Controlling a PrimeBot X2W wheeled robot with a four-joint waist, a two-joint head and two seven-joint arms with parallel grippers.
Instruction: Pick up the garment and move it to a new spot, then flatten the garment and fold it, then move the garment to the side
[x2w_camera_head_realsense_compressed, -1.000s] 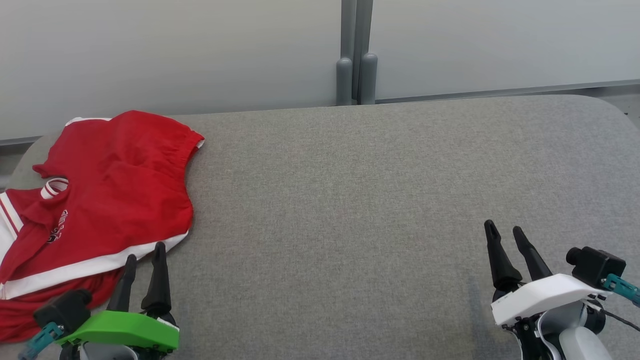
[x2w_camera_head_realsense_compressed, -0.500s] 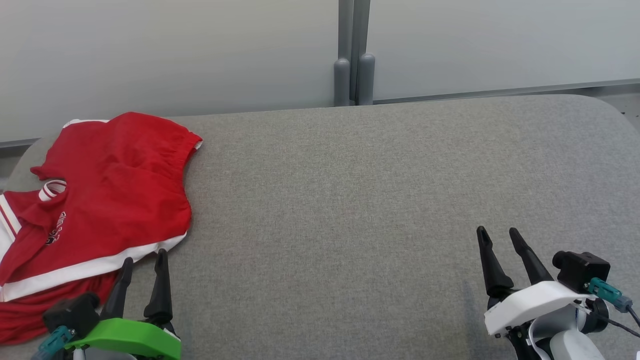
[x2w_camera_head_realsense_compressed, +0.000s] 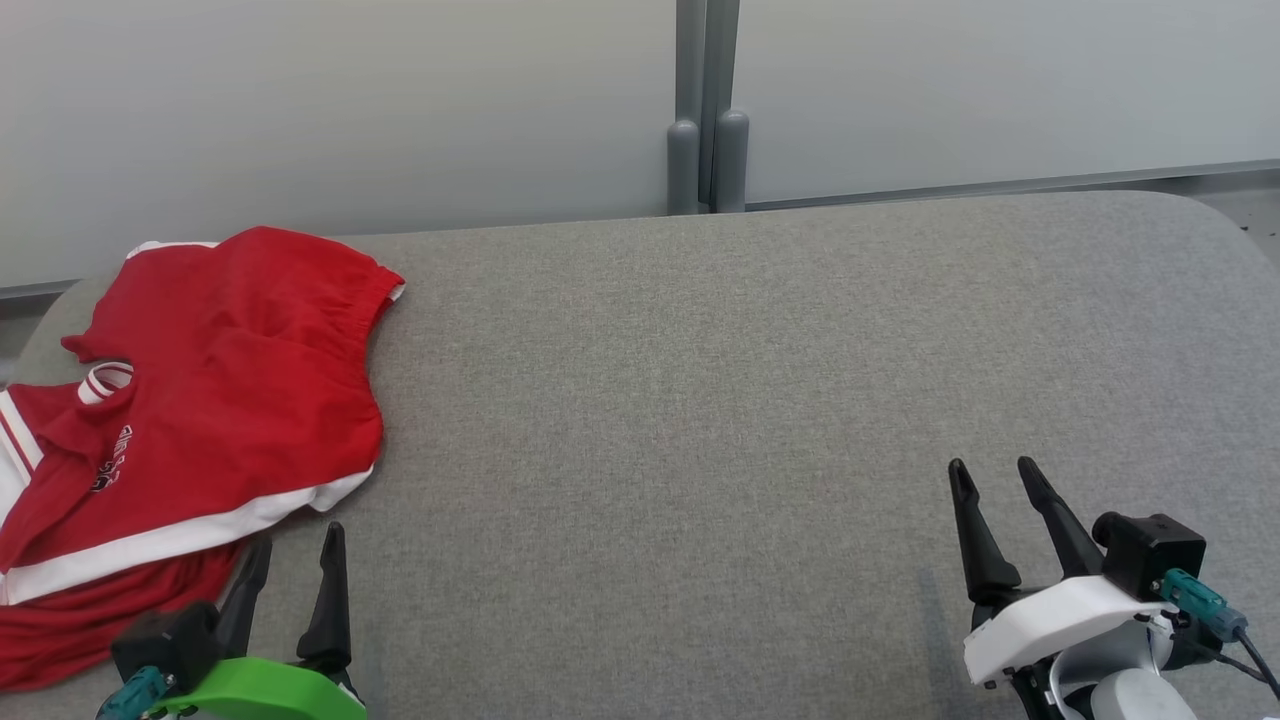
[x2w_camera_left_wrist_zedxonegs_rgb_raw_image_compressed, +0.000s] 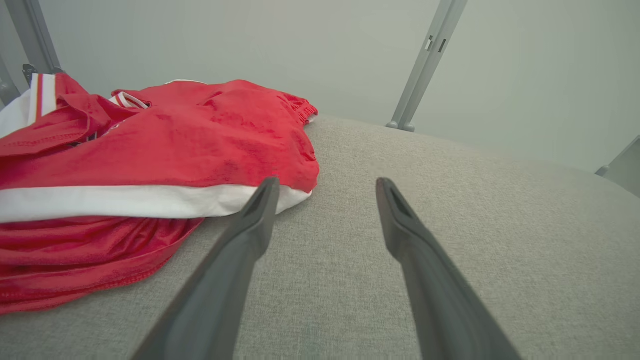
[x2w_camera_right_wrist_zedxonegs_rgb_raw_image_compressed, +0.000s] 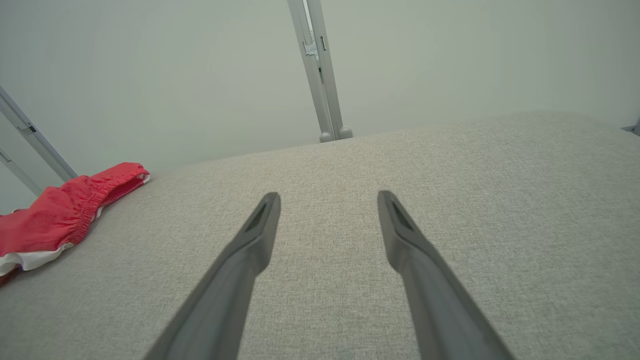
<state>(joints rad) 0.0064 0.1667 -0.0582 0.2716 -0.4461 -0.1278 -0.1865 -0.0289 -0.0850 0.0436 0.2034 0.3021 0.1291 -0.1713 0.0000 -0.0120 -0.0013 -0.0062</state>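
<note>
The grey fabric desk (x2w_camera_head_realsense_compressed: 700, 400) carries the crumpled red garment (x2w_camera_head_realsense_compressed: 230, 380) at its far left, long axis running from the near-left edge to a gathered elastic hem pointing far-right. Its dark lettering (x2w_camera_head_realsense_compressed: 112, 458) is too small to read. The left gripper (x2w_camera_head_realsense_compressed: 298, 537) is just beside the garment's white band and the right gripper (x2w_camera_head_realsense_compressed: 991, 464) well apart at the near right, both wide and empty.

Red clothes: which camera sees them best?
The head view. It looks down on the red clothes and shows most of them: white stripe, collar, lettering, though its left edge cuts some off. The left wrist view sees the clothes close but low and side-on. The right wrist view catches a small corner.
</note>
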